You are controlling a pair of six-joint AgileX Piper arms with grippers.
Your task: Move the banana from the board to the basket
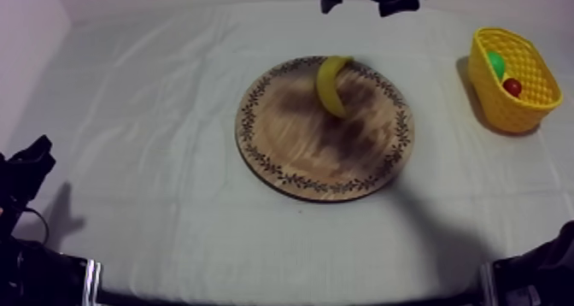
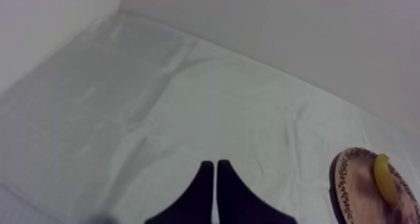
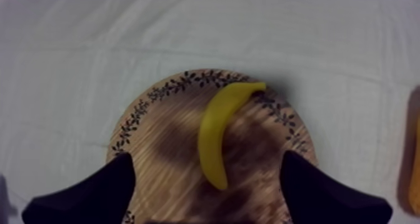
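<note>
We are recording: the banana (image 3: pixel 219 132) is lying on the wooden board (image 3: pixel 159 151), under and just ahead of our right claw (image 3: pixel 206 161). The basket (image 1: pixel 500 108) is sitting well off to that claw's right, with toy fruit (image 1: pixel 512 87) lying in it.

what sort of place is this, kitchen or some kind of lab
Most likely a robot test bench, not a kitchen: everything sits on a plain grey-white cloth, a toy banana lies on a round wooden board near a yellow basket, and the right end effector hangs open above the board.
</note>
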